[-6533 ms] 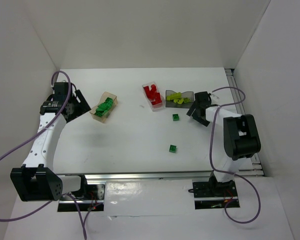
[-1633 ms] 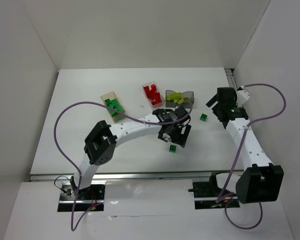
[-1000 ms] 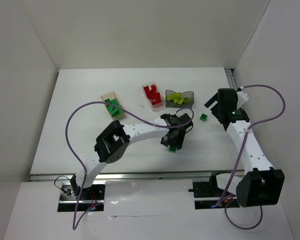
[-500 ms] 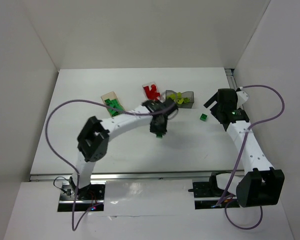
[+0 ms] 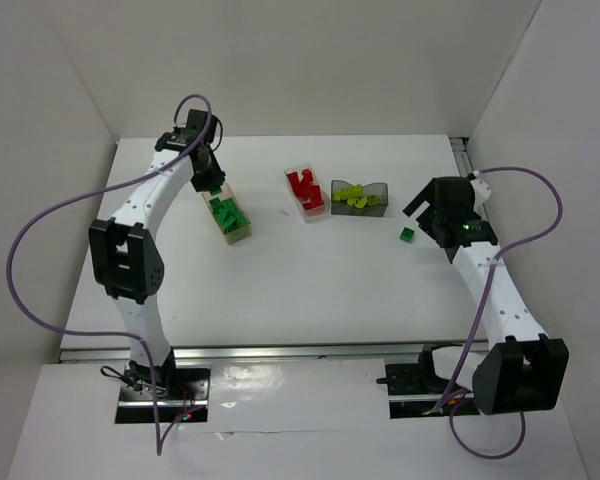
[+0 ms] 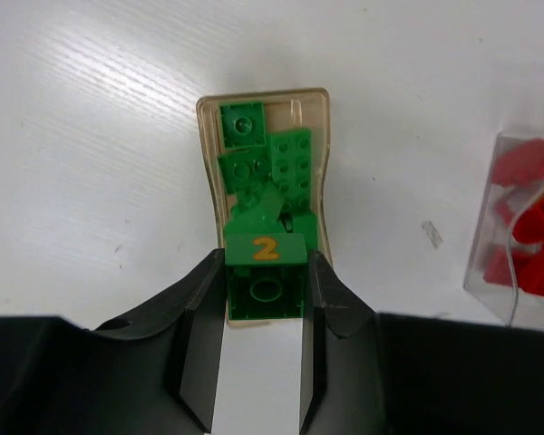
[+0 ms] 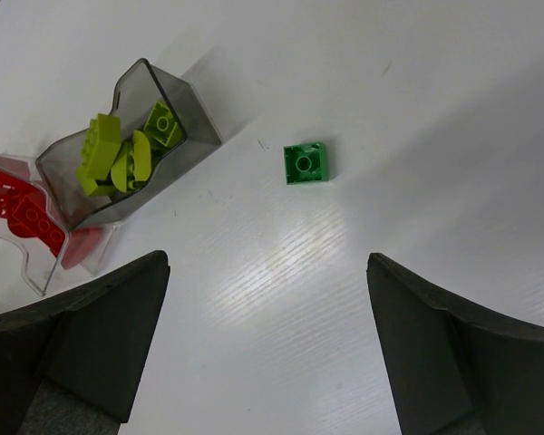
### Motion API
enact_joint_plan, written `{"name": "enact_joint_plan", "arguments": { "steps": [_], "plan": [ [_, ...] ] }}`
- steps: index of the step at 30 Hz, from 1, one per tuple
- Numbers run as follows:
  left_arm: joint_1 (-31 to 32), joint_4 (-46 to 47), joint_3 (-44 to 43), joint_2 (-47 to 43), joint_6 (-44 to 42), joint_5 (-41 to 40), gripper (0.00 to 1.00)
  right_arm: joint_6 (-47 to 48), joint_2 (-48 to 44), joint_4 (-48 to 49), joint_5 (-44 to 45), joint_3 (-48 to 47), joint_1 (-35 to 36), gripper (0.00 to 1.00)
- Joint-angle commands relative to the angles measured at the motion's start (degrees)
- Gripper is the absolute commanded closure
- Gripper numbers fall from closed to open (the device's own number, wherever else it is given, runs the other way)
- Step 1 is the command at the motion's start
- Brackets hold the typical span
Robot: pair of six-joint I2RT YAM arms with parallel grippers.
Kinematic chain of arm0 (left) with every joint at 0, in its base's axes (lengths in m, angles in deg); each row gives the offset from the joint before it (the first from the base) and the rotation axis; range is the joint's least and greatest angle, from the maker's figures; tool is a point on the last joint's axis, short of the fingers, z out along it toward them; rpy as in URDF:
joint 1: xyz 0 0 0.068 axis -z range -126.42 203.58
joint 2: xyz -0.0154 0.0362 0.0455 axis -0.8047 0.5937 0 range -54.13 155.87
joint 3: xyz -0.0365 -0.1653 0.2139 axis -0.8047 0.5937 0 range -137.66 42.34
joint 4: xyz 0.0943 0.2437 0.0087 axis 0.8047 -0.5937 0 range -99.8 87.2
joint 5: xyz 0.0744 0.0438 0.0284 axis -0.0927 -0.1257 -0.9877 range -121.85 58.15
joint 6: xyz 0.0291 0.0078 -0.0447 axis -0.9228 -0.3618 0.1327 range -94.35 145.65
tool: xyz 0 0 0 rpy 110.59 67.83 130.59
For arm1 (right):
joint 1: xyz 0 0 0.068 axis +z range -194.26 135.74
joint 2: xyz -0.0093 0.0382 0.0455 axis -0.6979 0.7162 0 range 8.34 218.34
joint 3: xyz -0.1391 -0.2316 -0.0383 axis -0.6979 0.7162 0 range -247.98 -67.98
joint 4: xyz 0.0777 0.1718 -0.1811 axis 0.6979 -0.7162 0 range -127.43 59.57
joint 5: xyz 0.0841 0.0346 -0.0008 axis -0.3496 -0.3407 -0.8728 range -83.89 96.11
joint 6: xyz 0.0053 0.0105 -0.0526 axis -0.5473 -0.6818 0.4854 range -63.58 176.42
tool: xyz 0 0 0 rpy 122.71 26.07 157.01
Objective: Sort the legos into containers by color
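White table (image 5: 280,290), clamped brick (image 6: 265,279) numbered 2

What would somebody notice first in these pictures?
Probably the numbered brick, green with an orange 2, pinched in the left gripper over the tan box of green bricks. Next, the lone brick, also green, lying by itself beyond the open right gripper, near the grey box of lime bricks.
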Motion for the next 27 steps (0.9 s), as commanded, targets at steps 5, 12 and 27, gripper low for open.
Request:
{"name": "enact_joint_plan", "arguments": {
  "steps": [5, 12, 27],
  "plan": [
    [-3.44, 0.67, -8.23, 10.61, -1.85, 2.45, 0.63, 1.95, 1.70, 1.96, -1.42, -0.72, 0.94, 0.03],
    [-3.44, 1.20, -11.57, 13.88, -1.84, 3.07, 0.30, 2.48, 5.47, 2.48, -1.95, -0.72, 1.56, 0.03],
    [1.83, 1.20, -2.72, -1.22, -4.04, 1.32, 0.13, 7.49, 18.30, 10.04, -1.44, 2.53, 3.85, 0.00]
  ]
}}
